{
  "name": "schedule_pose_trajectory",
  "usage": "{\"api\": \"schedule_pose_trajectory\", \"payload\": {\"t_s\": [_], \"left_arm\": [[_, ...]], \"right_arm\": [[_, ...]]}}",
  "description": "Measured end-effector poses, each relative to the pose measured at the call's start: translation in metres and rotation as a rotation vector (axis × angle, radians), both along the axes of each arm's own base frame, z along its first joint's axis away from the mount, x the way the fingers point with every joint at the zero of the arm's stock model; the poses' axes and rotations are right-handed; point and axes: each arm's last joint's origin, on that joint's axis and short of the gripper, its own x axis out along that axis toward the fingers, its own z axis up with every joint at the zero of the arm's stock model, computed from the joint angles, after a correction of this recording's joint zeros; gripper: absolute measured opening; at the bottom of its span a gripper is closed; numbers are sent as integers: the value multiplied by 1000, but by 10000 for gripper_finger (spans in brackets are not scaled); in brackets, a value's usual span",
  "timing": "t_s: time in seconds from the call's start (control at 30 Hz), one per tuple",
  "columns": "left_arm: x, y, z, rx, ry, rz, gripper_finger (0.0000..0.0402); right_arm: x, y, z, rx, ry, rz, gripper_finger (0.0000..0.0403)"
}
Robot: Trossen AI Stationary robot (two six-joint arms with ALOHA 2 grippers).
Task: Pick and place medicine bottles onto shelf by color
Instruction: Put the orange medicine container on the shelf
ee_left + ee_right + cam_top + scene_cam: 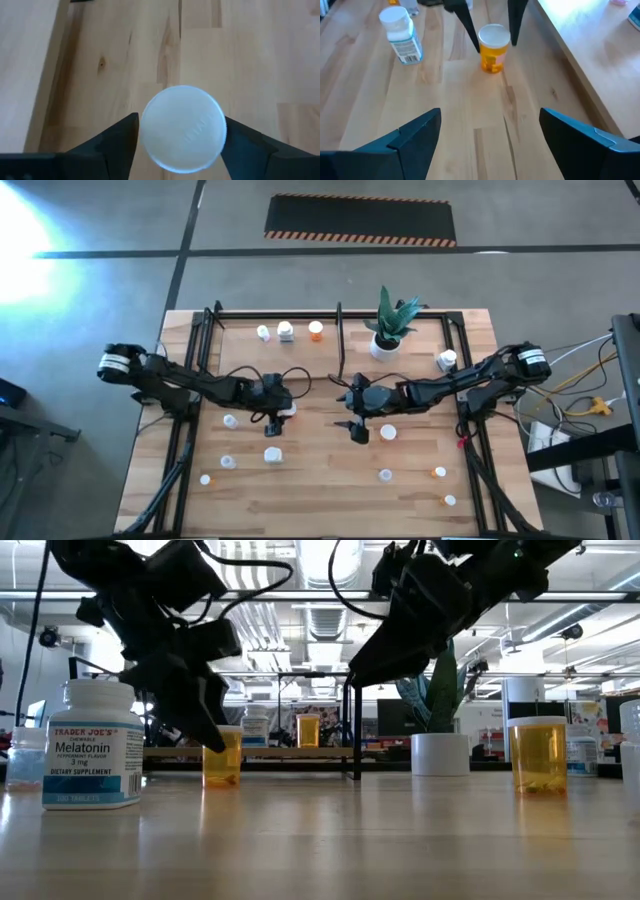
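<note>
Orange bottle (493, 48) stands on the surface between the left gripper's (181, 131) spread fingers; right gripper (490, 135) hangs open nearby.

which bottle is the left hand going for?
The orange bottle with the white cap, standing upright between the left hand fingers. No other bottle sits inside that hand; the white one stands beside it.
</note>
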Motion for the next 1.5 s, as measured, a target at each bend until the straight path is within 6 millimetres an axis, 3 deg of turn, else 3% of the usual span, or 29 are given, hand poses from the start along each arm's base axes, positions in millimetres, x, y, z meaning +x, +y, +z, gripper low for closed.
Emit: {"api": "schedule_pose_trajectory", "payload": {"t_s": [0.17,0.27,0.4,0.5,0.63,0.8,0.97,1.5], "left_arm": [[5,0,1,2,-14,2,181],[6,0,4,1,-25,2,177],[17,2,26,-5,-101,15,177],[33,19,56,-6,-183,73,177],[54,64,77,1,-226,188,177],[73,123,72,-3,-207,272,177],[87,154,61,8,-176,323,177],[86,166,52,23,-44,392,203]], "right_arm": [[-4,3,6,0,-2,11,326],[-10,6,11,-1,12,24,326],[-21,10,18,3,48,21,326],[-28,13,23,-37,59,-17,326],[-33,16,24,-91,53,-66,326],[-41,17,11,-75,88,-92,326],[-48,16,-1,-54,125,-111,326],[-50,16,-6,-33,130,-129,326]]}}
